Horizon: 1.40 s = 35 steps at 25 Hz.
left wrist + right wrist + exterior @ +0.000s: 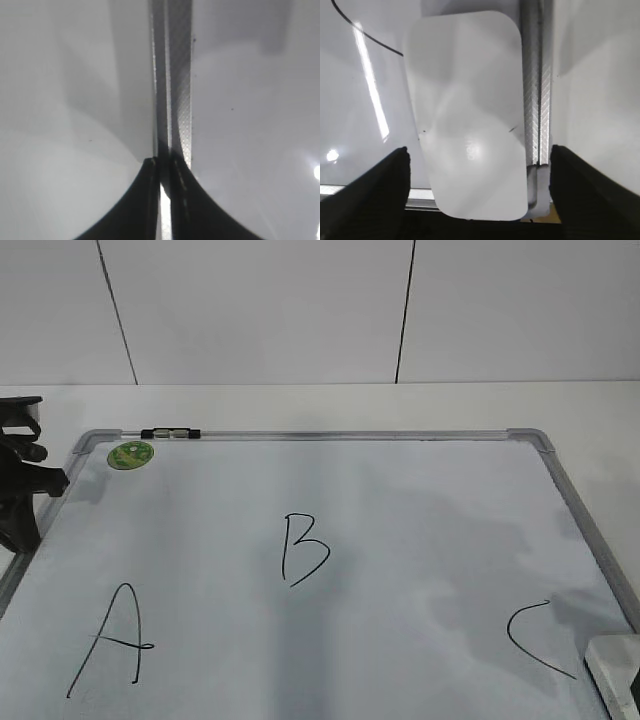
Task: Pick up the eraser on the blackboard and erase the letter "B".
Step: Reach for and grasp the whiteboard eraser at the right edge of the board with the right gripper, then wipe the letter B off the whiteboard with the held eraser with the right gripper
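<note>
The blackboard (400, 530) is a white dry-erase board with a grey frame and a green sticker (131, 454). The black letter "B" (302, 550) is at its middle, "A" (112, 642) at the left, "C" (535, 640) at the right. The white eraser (467, 115) lies flat by the board's right frame; only its corner shows in the exterior view (617, 672). My right gripper (479, 155) is open, its fingers wide on either side of the eraser, not touching it. My left gripper (164, 167) is shut and empty over the board's left frame (172, 75).
The left arm (20, 485) rests at the board's left edge. A black-and-white marker (170, 433) lies along the top frame. White table surrounds the board, with a white wall behind.
</note>
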{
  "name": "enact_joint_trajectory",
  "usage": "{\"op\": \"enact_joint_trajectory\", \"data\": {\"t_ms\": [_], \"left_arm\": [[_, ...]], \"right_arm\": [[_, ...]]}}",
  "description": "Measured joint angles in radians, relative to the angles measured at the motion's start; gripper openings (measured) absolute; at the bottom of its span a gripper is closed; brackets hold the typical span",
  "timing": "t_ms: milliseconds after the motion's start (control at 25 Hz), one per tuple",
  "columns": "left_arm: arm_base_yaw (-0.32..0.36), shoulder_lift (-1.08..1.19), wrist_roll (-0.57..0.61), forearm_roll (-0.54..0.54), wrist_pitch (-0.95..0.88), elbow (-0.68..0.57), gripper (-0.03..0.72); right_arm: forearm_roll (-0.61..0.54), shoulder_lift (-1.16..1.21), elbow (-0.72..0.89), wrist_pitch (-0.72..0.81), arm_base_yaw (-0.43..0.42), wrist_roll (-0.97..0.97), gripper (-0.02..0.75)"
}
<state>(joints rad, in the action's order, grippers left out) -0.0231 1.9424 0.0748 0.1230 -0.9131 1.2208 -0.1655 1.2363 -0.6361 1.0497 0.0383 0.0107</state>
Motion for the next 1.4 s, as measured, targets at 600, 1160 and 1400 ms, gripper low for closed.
{"op": "enact_joint_trajectory", "data": {"t_ms": [600,1160,1400], "left_arm": [[0.0,0.0,0.0,0.0,0.0,0.0,0.02],[0.0,0.0,0.0,0.0,0.0,0.0,0.02],[0.0,0.0,0.0,0.0,0.0,0.0,0.02]], "right_arm": [[-0.01,0.106,-0.002,-0.063,0.0,-0.029,0.67],[0.034,0.198,-0.006,-0.1,0.066,0.009,0.67],[0.034,0.219,-0.01,-0.104,0.066,0.009,0.662]]}}
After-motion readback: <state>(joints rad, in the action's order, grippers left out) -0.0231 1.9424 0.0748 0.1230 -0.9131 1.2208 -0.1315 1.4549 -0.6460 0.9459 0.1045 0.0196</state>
